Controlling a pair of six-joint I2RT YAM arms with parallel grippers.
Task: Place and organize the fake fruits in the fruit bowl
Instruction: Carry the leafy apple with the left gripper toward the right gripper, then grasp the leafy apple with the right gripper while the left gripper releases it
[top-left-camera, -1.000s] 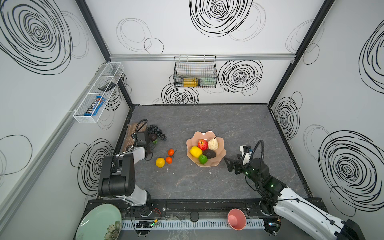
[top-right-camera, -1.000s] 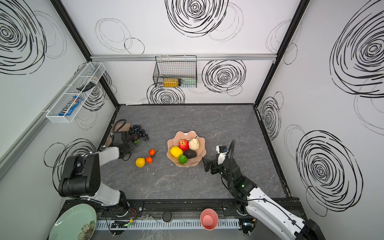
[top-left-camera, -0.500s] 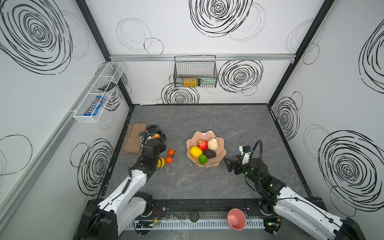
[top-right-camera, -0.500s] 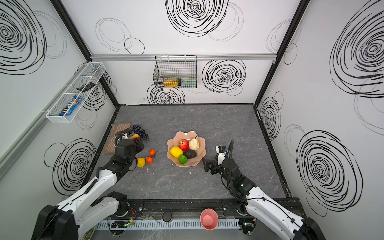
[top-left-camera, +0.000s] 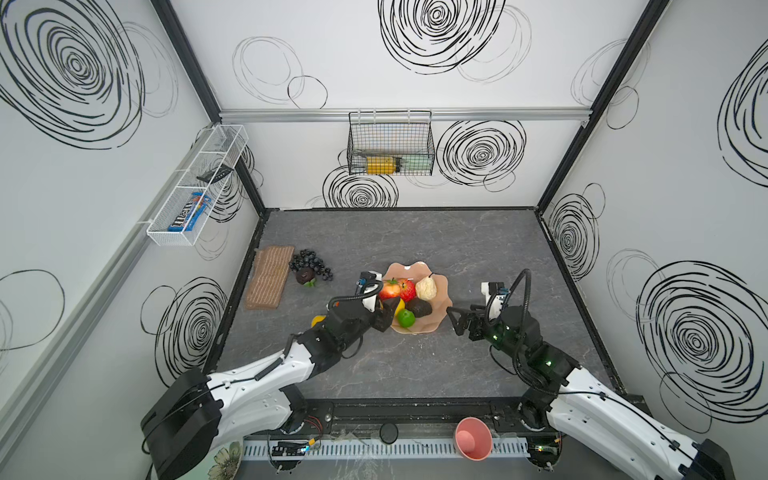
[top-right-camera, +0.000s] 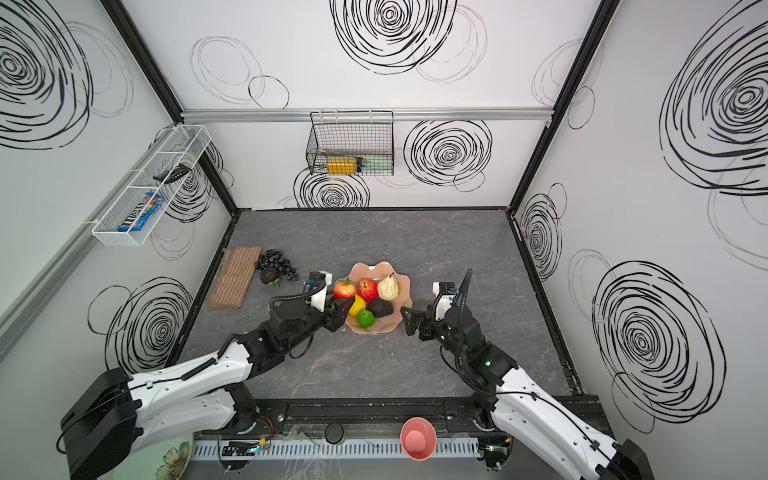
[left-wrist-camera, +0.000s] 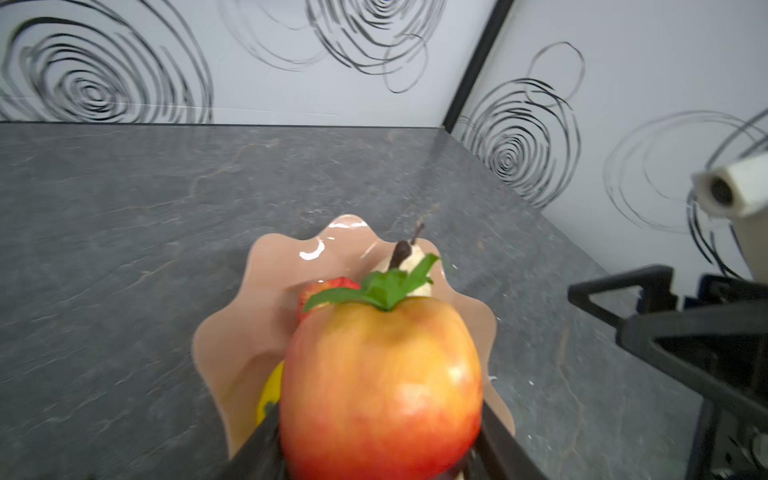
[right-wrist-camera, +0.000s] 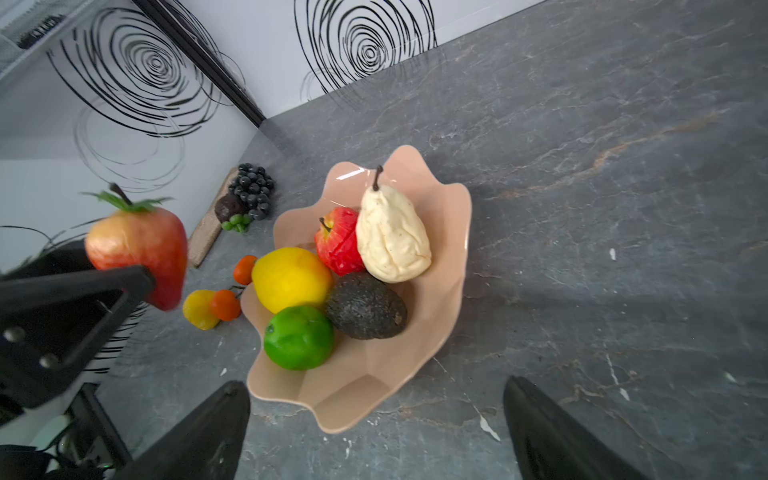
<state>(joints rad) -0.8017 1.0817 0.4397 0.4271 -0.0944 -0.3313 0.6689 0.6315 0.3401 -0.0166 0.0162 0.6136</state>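
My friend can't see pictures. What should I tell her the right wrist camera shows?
A peach-pink bowl holds a pear, red apple, lemon, lime and avocado. Near it the left gripper holds a leafy orange-red fruit; grapes lie farther back.

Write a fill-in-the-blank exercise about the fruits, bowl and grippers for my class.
1. The left gripper is shut on a red-orange apple topped with green ____.
2. In the fruit bowl, the lime sits next to the lemon and the dark ____.
3. The black grape bunch lies on the ____, outside the fruit bowl.
4. The right gripper stands ____, holding nothing.
Missing words: leaves; avocado; table; open.
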